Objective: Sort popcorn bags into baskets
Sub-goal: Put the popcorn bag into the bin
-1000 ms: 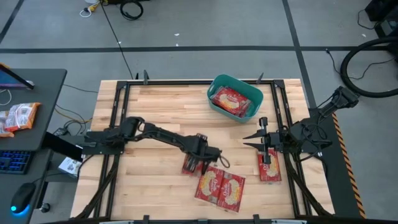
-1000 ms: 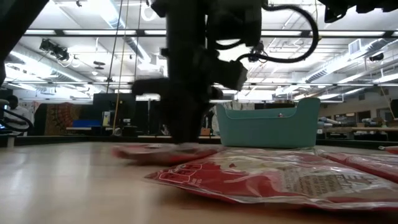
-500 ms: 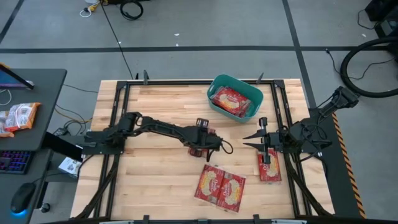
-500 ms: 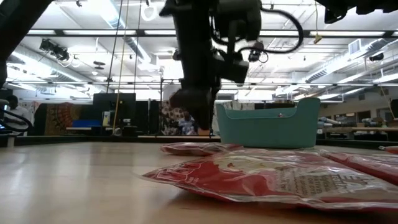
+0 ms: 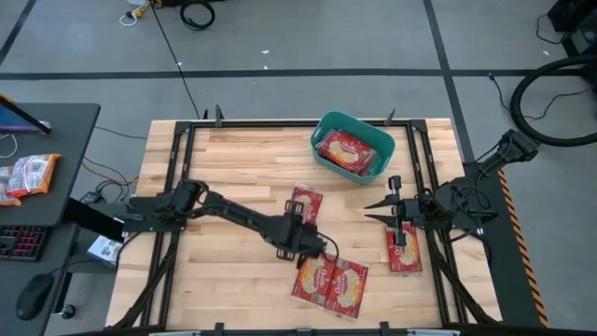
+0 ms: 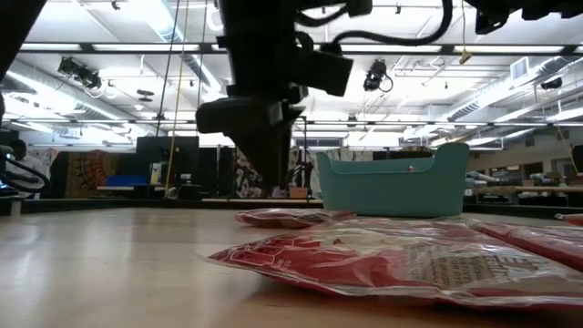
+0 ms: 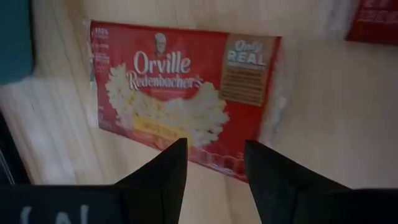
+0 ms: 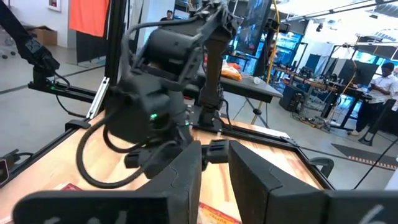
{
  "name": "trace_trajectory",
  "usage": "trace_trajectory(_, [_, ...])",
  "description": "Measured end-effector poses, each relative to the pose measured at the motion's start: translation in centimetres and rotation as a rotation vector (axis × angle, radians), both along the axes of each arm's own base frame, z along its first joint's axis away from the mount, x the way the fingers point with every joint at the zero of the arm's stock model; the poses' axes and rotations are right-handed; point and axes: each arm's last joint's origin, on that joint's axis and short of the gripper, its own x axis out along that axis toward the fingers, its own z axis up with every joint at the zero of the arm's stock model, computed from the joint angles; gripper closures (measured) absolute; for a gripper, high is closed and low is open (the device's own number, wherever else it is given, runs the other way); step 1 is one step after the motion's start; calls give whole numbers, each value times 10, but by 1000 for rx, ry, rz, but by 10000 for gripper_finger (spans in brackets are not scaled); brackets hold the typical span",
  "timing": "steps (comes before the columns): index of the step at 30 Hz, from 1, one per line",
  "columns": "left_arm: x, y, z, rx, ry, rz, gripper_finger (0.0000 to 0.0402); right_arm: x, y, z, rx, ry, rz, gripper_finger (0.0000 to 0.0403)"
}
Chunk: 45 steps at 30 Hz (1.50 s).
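Since the earlier frames, one popcorn bag (image 5: 303, 204) has been let go and is seen lying flat on the table (image 5: 224, 159), and the left gripper (image 5: 303, 245) has been drawn back from it toward the pair of bags (image 5: 330, 280) at the near edge. Left jaws are seen parted, with nothing between them; in the left wrist view the released bag (image 7: 180, 102) lies just beyond the fingertips (image 7: 166, 167), not touched. The pair of bags is placed just beside the left jaws, on the side away from the released bag. The teal basket (image 5: 352, 147) stands well beyond the left jaws, past the released bag, and holds more bags (image 5: 346, 149). The right gripper (image 5: 399, 224) is held still above another bag (image 5: 404, 250) at the right side of the table; its fingers (image 8: 186, 174) are seen a narrow gap apart, with nothing gripped between them.
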Motion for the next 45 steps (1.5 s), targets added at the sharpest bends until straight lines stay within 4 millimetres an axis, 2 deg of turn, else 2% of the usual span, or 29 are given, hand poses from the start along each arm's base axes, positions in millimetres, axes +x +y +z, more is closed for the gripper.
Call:
trace_trajectory(5, [-5,-13,-1,-10,-50,71,239,0,0,0,3,-4,1,317])
trace_trajectory(13, [-20,-24,-32,-4,-46,74,239,0,0,1,7,-6,1,317])
trace_trajectory(17, [-23,-31,-37,51,-88,56,239,0,0,1,7,-6,1,317])
trace_trajectory(21, [-28,-29,-44,123,-100,52,239,0,0,1,7,-6,1,317])
trace_trajectory(31, [-37,-25,-61,152,-92,35,243,0,0,1,7,-6,5,317])
trace_trajectory(36, [-37,-25,-64,152,-88,9,286,0,0,1,7,-6,4,317])
trace_trajectory(42, [-37,-25,-67,134,-83,11,384,0,0,1,7,-6,4,317])
trace_trajectory(45, [-36,-24,-67,123,-84,13,393,0,0,1,7,-6,4,317])
